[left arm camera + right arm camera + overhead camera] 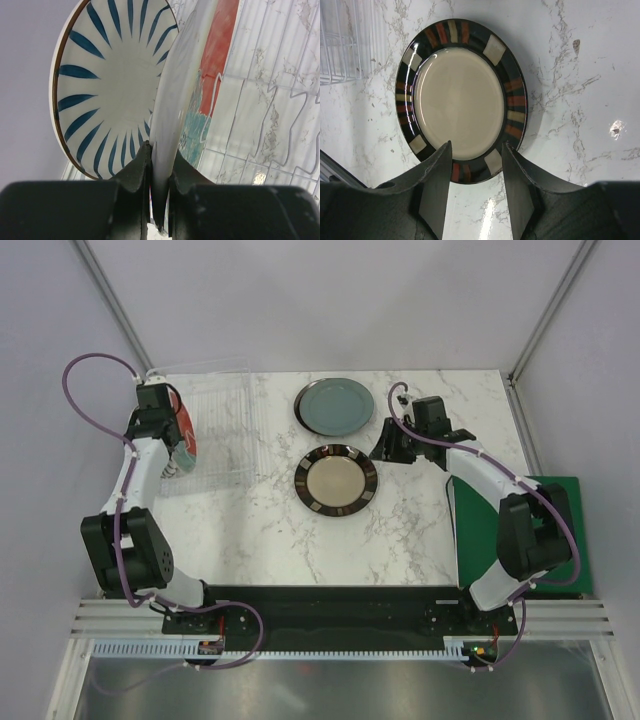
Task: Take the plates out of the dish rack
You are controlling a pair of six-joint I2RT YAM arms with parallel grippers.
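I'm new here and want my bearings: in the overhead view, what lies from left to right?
From the left: red flowered plate, brown-rimmed plate, right tool, green board. The grey-teal plate lies straight behind the brown-rimmed one, so I skip it.

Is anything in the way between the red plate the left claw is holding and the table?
The red plate in the left gripper has a blue-striped plate beside it and empty wires of the dish rack toward the table; above those, nothing visible blocks the way.
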